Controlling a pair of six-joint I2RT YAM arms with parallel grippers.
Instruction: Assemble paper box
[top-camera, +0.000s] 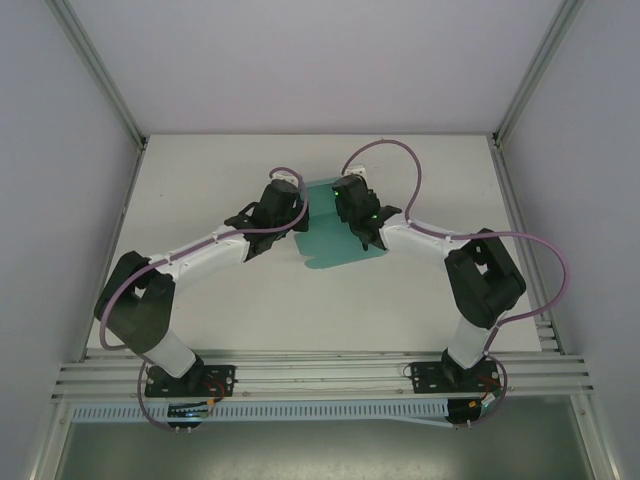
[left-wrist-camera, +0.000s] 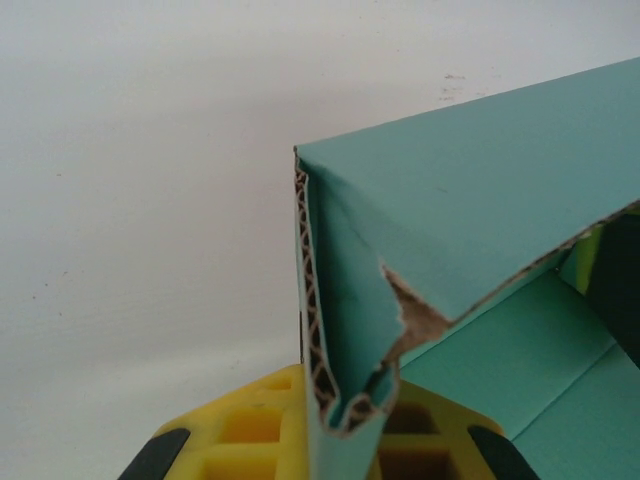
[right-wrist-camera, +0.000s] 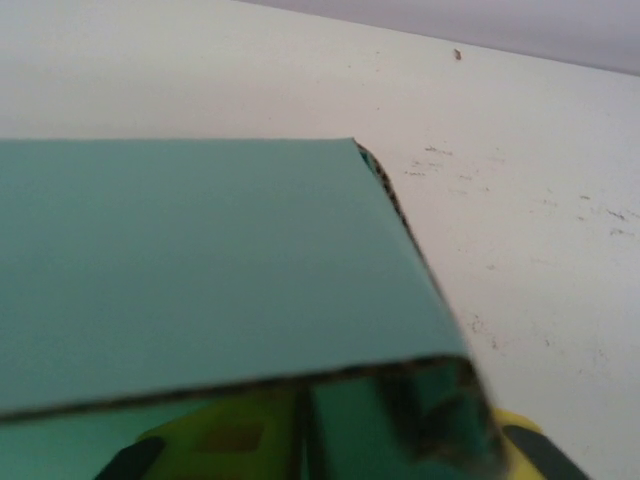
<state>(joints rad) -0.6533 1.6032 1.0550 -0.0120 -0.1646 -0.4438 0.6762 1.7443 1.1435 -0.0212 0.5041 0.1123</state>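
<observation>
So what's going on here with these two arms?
Both arms meet at a teal box in the middle of the table, which is only partly folded, with some card lying flat. The left gripper is shut on a raised wall, whose edge is torn near the fingers. The right gripper sits at the opposite side under a lifted panel; whether it grips is unclear.
</observation>
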